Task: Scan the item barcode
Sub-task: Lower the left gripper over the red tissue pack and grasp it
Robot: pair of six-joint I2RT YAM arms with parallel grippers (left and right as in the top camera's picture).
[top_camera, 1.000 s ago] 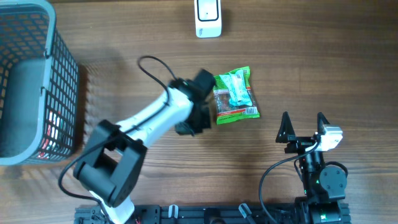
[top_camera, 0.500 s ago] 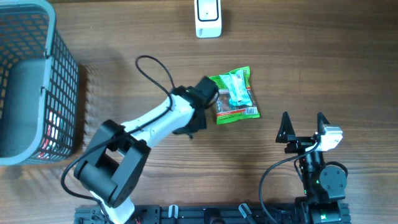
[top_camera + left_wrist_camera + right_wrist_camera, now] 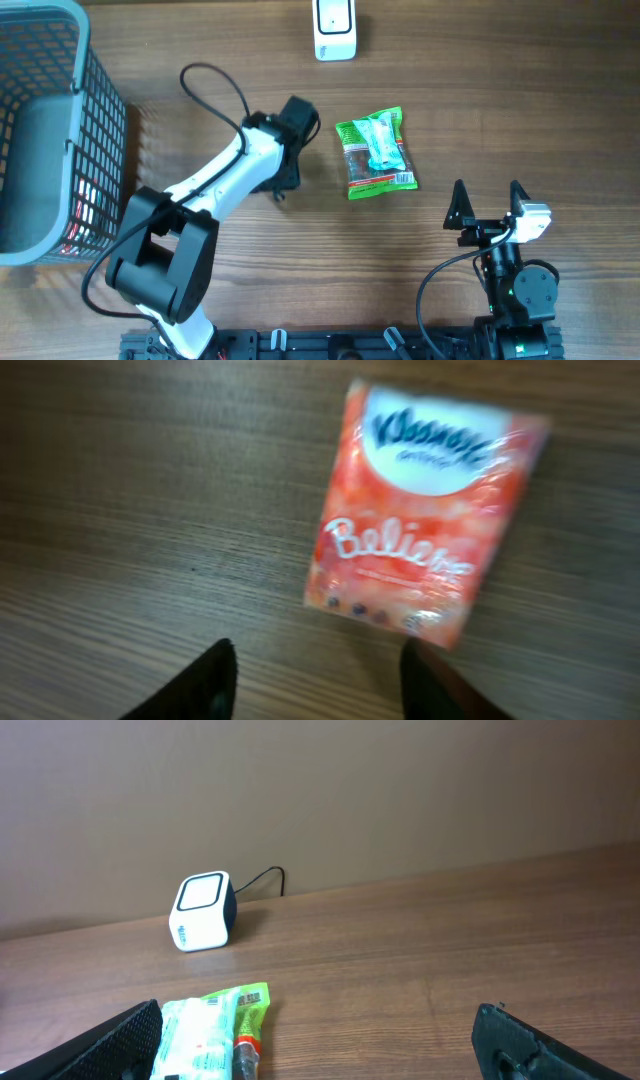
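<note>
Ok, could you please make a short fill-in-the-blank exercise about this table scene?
The packet lying on the table is mostly ___ in colour.
The scanner at the far edge is ___ in colour.
In the overhead view, the grey basket stands on the ___ side.
The right hand is open and holds ___.
Missing words: green; white; left; nothing.

Mock shop checkout: barcode scanner (image 3: 334, 28), shopping basket (image 3: 105, 150).
</note>
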